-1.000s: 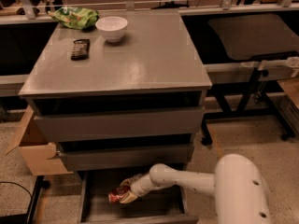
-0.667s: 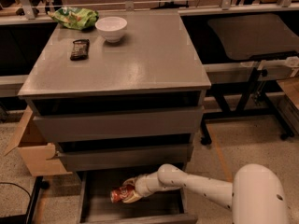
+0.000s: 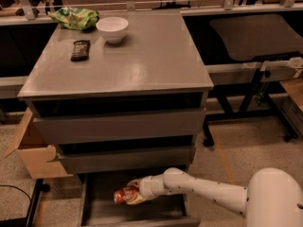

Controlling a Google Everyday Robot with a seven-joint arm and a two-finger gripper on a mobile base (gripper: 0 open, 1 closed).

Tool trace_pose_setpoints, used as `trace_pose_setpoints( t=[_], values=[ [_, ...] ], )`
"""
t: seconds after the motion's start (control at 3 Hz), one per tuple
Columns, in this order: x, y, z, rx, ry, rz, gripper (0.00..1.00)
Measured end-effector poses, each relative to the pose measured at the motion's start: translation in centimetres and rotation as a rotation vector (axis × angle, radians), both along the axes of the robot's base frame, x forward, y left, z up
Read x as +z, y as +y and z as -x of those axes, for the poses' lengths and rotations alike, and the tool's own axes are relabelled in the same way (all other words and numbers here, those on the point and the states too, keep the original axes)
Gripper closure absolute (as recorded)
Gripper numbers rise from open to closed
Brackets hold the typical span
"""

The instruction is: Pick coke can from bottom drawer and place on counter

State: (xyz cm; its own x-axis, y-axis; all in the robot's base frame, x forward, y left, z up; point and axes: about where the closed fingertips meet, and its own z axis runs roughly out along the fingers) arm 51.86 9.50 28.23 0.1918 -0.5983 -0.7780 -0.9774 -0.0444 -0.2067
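The coke can (image 3: 124,195) is red with silver ends and lies on its side, held over the open bottom drawer (image 3: 102,211). My gripper (image 3: 134,193) is shut on the coke can, at the end of the white arm that reaches in from the lower right. The can sits a little above the drawer's dark floor, near its middle. The counter (image 3: 142,56) is the broad grey cabinet top above the three drawers.
On the counter's far left are a white bowl (image 3: 112,29), a dark snack bar (image 3: 80,49) and a green chip bag (image 3: 75,18). A cardboard box (image 3: 29,150) stands left of the cabinet. A darker table (image 3: 253,34) is at the right.
The arm has drawn back and to the right, and the gripper holds the can slightly higher over the drawer than before.
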Motion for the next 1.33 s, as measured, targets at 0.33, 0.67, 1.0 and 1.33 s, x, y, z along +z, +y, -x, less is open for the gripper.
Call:
trace_pose_setpoints(
  t=[0.33, 0.67, 1.0, 1.33],
  values=[
    [4.9, -3.2, 1.4, -0.063, -0.114, 0.074, 1.0],
    [8.6, -4.7, 2.7, -0.087, -0.195, 0.13, 1.0],
    [9.5, -4.3, 4.4, -0.081, -0.223, 0.122, 1.0],
    [9.5, -4.3, 4.4, -0.08, -0.223, 0.122, 1.0]
  ],
)
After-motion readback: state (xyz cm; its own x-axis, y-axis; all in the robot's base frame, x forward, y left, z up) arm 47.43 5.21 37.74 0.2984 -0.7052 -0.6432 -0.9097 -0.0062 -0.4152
